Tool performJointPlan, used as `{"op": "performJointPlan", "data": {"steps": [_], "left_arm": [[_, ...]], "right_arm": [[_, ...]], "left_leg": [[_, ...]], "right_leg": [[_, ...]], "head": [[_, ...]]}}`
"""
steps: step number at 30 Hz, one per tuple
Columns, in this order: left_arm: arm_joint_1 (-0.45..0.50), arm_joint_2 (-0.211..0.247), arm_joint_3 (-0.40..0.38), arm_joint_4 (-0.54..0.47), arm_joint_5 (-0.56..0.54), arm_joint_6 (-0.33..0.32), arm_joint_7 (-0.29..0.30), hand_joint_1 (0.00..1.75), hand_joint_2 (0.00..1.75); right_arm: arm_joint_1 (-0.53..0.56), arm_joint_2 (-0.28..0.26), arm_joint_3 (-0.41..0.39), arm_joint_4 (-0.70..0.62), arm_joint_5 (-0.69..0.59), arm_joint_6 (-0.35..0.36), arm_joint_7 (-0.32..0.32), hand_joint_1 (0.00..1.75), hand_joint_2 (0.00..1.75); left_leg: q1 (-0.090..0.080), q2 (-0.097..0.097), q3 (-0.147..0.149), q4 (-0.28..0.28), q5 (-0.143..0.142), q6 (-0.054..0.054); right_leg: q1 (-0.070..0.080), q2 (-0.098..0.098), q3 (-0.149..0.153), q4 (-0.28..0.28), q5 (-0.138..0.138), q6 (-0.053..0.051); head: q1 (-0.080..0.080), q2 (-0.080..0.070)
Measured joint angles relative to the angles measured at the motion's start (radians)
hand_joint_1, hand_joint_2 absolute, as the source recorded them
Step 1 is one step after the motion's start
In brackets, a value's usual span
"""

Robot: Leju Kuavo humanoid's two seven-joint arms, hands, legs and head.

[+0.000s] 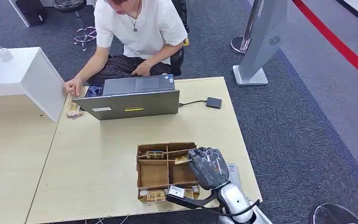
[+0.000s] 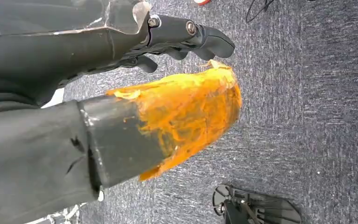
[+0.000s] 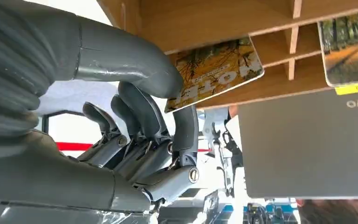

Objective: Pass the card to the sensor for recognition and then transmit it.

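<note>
My right hand (image 1: 208, 167) hovers over the right side of a compartmented wooden box (image 1: 154, 175) near the table's front edge. It pinches a yellow picture card (image 1: 182, 160) between thumb and a finger; in the right wrist view the card (image 3: 213, 72) sticks out from the hand (image 3: 135, 107), its far edge down in the box (image 3: 205, 23). The sensor (image 1: 213, 102), a small black square on a cable, lies farther back beside the laptop. My left hand (image 2: 177, 116) hangs over the carpet with nothing in it, its thumb covered in orange.
A grey laptop (image 1: 130, 100) stands at the table's far side with a person (image 1: 137, 28) seated behind it. More cards (image 1: 154, 154) lie in the box. A white cabinet (image 1: 23, 74) is at the left and a kiosk stand (image 1: 261, 42) at the back right.
</note>
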Motion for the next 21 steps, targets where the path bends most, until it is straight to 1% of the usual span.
{"op": "performJointPlan", "data": {"steps": [5, 6, 8, 9, 21], "left_arm": [[0.000, 0.000, 0.000, 0.000, 0.003, 0.001, 0.000, 0.00, 0.00], [0.001, 0.000, 0.000, 0.000, 0.003, 0.001, 0.000, 0.00, 0.00], [0.000, 0.000, 0.000, 0.000, 0.006, 0.001, 0.000, 0.00, 0.00], [0.001, 0.000, 0.000, 0.000, 0.009, 0.002, 0.000, 0.00, 0.00], [0.001, 0.000, 0.000, 0.000, 0.016, 0.006, 0.000, 0.00, 0.00]], "right_arm": [[0.016, 0.000, -0.003, -0.038, 0.015, -0.011, -0.001, 1.59, 1.75], [0.020, 0.000, -0.003, -0.049, 0.019, -0.014, -0.001, 1.62, 1.75], [0.027, 0.000, -0.003, -0.071, 0.024, -0.019, -0.001, 1.64, 1.75], [0.030, 0.000, -0.003, -0.083, 0.028, -0.021, -0.001, 1.75, 1.75], [0.077, -0.012, -0.006, -0.224, 0.035, -0.058, -0.001, 1.75, 1.75]], "left_leg": [[0.000, 0.000, 0.000, 0.000, 0.000, 0.000], [0.000, 0.000, 0.000, 0.000, 0.000, 0.000], [0.000, 0.000, 0.000, 0.000, 0.000, 0.000], [0.000, 0.000, 0.000, 0.000, 0.000, 0.000], [0.000, 0.000, 0.000, 0.000, 0.000, 0.000]], "right_leg": [[0.000, 0.000, 0.000, 0.000, 0.000, 0.000], [0.000, 0.000, 0.000, 0.000, 0.000, 0.000], [0.000, 0.000, 0.000, 0.000, 0.000, 0.000], [0.000, 0.000, 0.000, 0.000, 0.000, 0.000], [0.000, 0.000, 0.000, 0.000, 0.000, 0.000]], "head": [[0.000, 0.000], [0.000, 0.000], [0.000, 0.000], [0.000, 0.000], [0.000, 0.000]]}}
